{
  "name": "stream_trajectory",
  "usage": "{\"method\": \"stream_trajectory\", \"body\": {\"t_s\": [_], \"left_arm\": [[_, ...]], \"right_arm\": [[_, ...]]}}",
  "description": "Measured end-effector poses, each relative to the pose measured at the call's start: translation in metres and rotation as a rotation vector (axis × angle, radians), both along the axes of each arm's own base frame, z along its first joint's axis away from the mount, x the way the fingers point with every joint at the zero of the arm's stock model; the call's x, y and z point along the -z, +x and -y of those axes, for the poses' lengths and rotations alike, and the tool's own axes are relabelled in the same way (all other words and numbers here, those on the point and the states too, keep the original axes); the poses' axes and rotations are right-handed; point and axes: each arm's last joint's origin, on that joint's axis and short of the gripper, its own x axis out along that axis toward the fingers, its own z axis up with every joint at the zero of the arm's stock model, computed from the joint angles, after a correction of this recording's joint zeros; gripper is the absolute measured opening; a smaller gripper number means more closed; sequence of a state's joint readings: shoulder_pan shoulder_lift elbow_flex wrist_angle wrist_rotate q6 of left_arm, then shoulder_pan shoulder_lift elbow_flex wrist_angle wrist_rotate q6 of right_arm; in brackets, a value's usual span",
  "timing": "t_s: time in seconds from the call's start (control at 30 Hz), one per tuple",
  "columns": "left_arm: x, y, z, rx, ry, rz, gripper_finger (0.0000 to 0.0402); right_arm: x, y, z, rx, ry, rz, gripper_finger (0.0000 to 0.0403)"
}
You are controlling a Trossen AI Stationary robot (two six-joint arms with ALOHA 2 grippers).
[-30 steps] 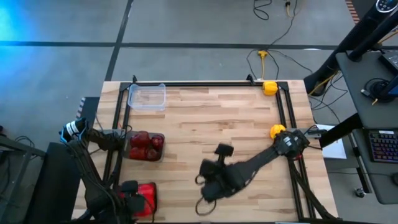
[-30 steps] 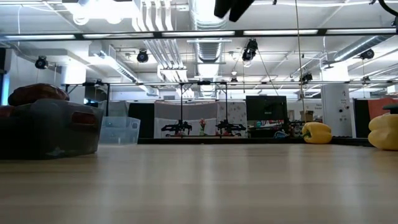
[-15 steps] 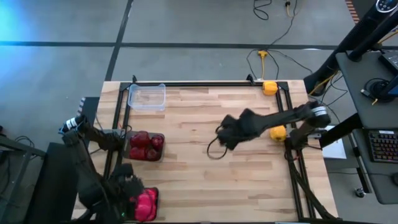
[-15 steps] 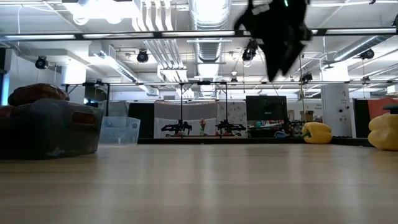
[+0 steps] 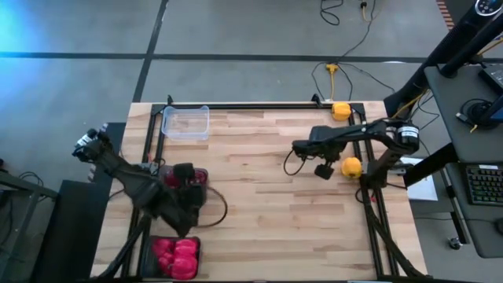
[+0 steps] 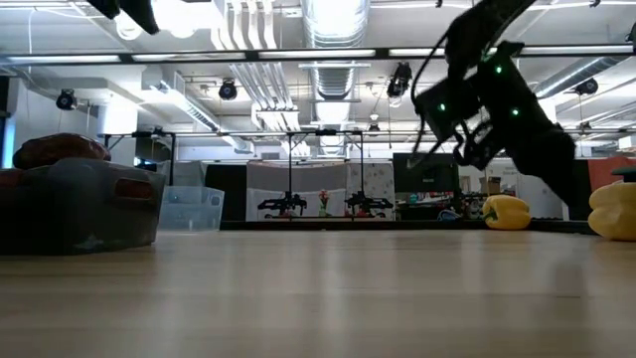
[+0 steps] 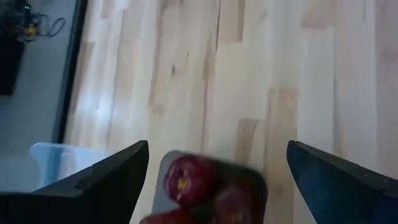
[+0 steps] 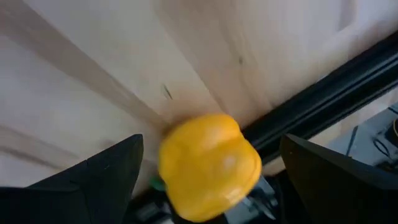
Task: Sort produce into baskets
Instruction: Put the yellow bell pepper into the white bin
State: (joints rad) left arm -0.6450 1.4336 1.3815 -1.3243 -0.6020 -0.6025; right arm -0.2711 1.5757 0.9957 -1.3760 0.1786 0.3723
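My left gripper (image 5: 187, 187) (image 7: 217, 149) hangs open above a dark basket (image 5: 206, 177) holding maroon apples (image 7: 189, 177). A second basket (image 5: 154, 245) near the front left corner holds bright red peppers (image 5: 177, 255). The clear basket (image 5: 186, 123) stands at the far left. My right gripper (image 5: 321, 167) (image 6: 469, 147) is open and tipped downward, its fingers still short of a yellow pepper (image 8: 208, 165) (image 5: 351, 167) that rests on the wood beside the right rail, without touching it. Another yellow pepper (image 5: 340, 111) lies at the far right corner.
A black rail frame (image 5: 259, 105) borders the table's far, left and right sides. Cables (image 5: 338, 47) trail on the floor beyond the far edge. A desk with a keyboard (image 5: 479, 185) stands to the right. Bare wood (image 5: 259, 212) fills the table's middle.
My left gripper has risen from the bright red basket and swung toward the far edge, over the dark basket. My right gripper has swept from the near middle toward the far right and come down, tipping downward, toward the yellow pepper beside the right rail.
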Motion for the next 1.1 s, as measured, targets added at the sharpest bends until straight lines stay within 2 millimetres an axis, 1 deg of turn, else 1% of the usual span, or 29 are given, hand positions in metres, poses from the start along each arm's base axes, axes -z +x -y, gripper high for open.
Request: {"method": "stream_trajectory", "body": {"t_s": [0.07,0.13,0.23,0.33,0.47,0.57,0.77,0.9,1.0,1.1], "left_arm": [[0.004,0.006,-0.006,0.0,-0.027,0.022,0.0361],[0.009,0.011,-0.008,0.001,-0.046,0.057,0.0361],[0.018,0.018,-0.011,-0.017,-0.076,0.093,0.0361],[0.028,0.024,-0.012,-0.028,-0.125,0.137,0.0361],[0.034,0.023,-0.018,-0.052,-0.17,0.208,0.0361],[0.044,0.019,-0.025,-0.068,-0.176,0.222,0.0361],[0.056,0.0,-0.039,-0.076,-0.188,0.283,0.0361],[0.055,-0.014,-0.052,-0.111,-0.161,0.345,0.0362],[0.059,-0.027,-0.059,-0.115,-0.155,0.353,0.0362],[0.061,-0.038,-0.065,-0.116,-0.163,0.368,0.0362]], "right_arm": [[0.005,-0.007,0.007,0.003,0.065,-0.038,0.0368],[0.007,-0.014,0.012,0.028,0.128,-0.059,0.0368],[0.011,-0.019,0.012,0.016,0.187,-0.07,0.0368],[0.016,-0.024,0.012,-0.047,0.213,-0.1,0.0368],[0.025,-0.028,0.011,-0.094,0.272,-0.162,0.0368],[0.033,-0.029,0.011,-0.098,0.313,-0.209,0.0368],[0.047,-0.025,0.013,-0.11,0.363,-0.278,0.0368],[0.054,-0.022,0.015,-0.111,0.381,-0.305,0.0368],[0.056,-0.022,0.016,-0.106,0.386,-0.315,0.0367],[0.056,-0.021,0.016,-0.075,0.362,-0.316,0.0352]]}}
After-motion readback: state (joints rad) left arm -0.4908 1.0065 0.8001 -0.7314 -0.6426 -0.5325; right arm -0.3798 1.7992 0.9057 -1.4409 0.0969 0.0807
